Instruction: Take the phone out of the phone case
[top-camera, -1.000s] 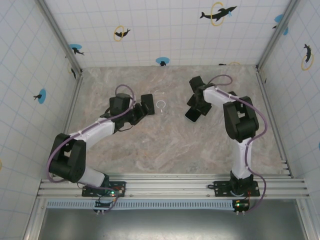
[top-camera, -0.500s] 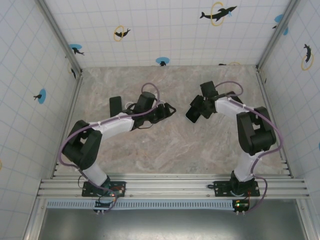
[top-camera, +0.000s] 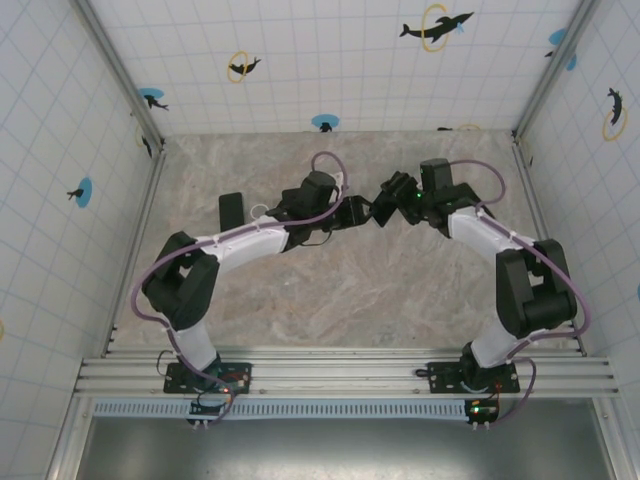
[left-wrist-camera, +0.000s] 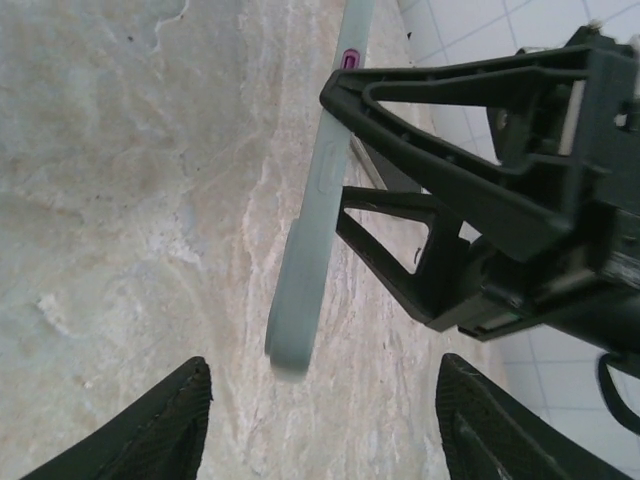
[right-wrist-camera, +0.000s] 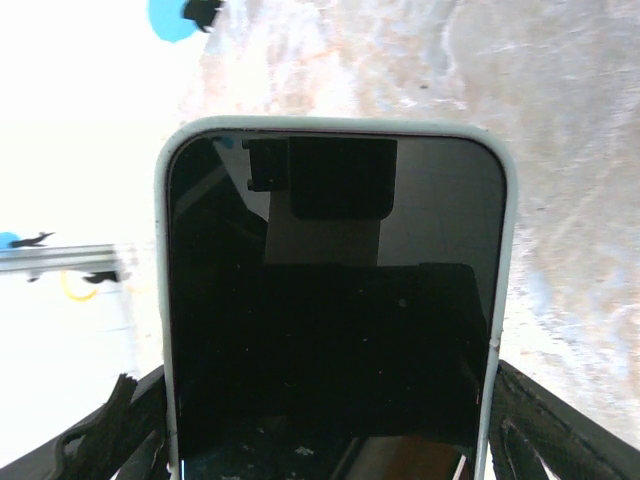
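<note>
The right gripper (right-wrist-camera: 320, 400) is clamped across the width of the phone case (left-wrist-camera: 310, 250), one finger on each long edge. The phone (right-wrist-camera: 330, 300) is seated inside, its dark screen facing that wrist's camera. The left gripper (left-wrist-camera: 323, 385) has its jaws standing apart. The free end of the case sits edge-on between them, just ahead of the tips and touching neither, a little nearer one finger than the other.

The step in hand looks like a second grip for prising the two apart. To do it well, the left jaws should first centre on that free end, so both pads land together and do not twist it in the right jaws. They should catch the case's lip or corner rather than squeeze case and phone as one, which would only lock them tighter. The right jaws press the case walls against the phone, so peeling should start at the end farthest from them. A slip could drop the phone onto the marbled table (left-wrist-camera: 120, 200).
</note>
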